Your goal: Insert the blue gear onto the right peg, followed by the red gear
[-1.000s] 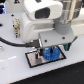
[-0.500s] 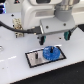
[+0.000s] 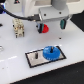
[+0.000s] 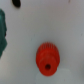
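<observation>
The blue gear (image 3: 50,53) lies flat on the right side of the black-framed base plate (image 3: 35,61), around the right peg. The red gear (image 3: 44,28) sits on the white table behind the plate. In the wrist view the red gear (image 4: 47,56) shows from straight above, alone on the white surface, with its centre hole visible. My gripper (image 3: 46,23) hangs just above the red gear, apart from it, and holds nothing. Its fingers are blurred in the exterior view and one shows at the left edge of the wrist view.
A dark green finger pad of my gripper hangs to the exterior view's right of the red gear and also shows in the wrist view (image 4: 2,32). A small beige fixture (image 3: 19,27) stands at the back on the exterior view's left. A black cable (image 3: 25,17) runs behind it.
The gripper let go of the blue gear on the plate, rose, and moved back over the red gear. The blue gear stays on the plate.
</observation>
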You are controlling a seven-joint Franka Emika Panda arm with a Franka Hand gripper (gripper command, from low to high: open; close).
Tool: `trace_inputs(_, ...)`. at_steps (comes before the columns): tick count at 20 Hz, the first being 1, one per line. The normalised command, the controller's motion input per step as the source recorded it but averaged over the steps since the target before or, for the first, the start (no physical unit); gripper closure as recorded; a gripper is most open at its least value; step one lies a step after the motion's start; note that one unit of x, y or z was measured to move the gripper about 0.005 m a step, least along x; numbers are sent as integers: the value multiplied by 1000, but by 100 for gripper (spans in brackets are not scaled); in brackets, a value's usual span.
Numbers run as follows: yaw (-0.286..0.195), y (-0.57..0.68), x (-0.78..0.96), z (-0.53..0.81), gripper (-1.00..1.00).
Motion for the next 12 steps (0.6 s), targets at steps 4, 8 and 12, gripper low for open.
trace_inputs(4, 0, 64, -660, -97, -100)
trace_inputs(8, 0, 24, -537, -210, -100)
trace_inputs(12, 0, 15, -393, -307, -100)
